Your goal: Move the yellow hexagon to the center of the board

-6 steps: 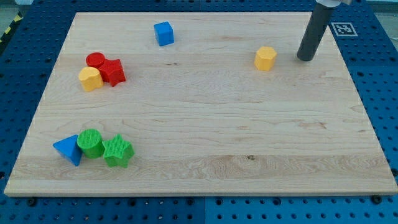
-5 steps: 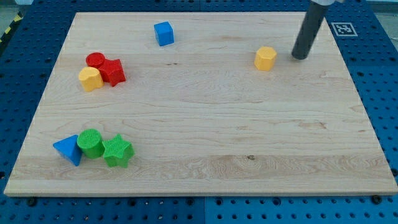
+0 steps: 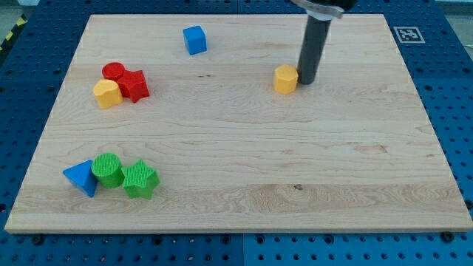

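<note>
The yellow hexagon (image 3: 285, 79) lies on the wooden board (image 3: 244, 148), right of centre in the view's upper half. My tip (image 3: 305, 80) stands right against the hexagon's right side, touching it. The dark rod rises from there to the view's top edge.
A blue cube (image 3: 195, 40) sits near the view's top. A red cylinder (image 3: 113, 72), a red star (image 3: 134, 85) and a second yellow block (image 3: 108, 94) cluster at the left. A blue triangle (image 3: 80, 177), a green cylinder (image 3: 109, 170) and a green star (image 3: 140, 179) sit at the lower left.
My tip has moved left from the hexagon's right to its side. The yellow hexagon has slid left and slightly down. The other blocks have not moved.
</note>
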Controlling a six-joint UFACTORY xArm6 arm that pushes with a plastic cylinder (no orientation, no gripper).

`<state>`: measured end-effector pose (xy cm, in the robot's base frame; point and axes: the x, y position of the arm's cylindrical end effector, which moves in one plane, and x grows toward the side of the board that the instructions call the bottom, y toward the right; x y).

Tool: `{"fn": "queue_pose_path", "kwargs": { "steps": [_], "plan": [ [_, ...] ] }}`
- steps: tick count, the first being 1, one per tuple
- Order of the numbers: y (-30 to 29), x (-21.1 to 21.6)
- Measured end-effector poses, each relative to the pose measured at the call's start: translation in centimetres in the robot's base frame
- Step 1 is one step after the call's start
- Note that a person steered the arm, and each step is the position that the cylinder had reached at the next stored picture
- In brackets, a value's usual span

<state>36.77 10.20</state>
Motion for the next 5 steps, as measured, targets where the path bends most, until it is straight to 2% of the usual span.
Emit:
{"fn": "queue_pose_path", "kwargs": {
  "steps": [4, 5],
  "plan": [
    [-10.5, 0.3],
    [-10.6, 2.9]
  ]
}}
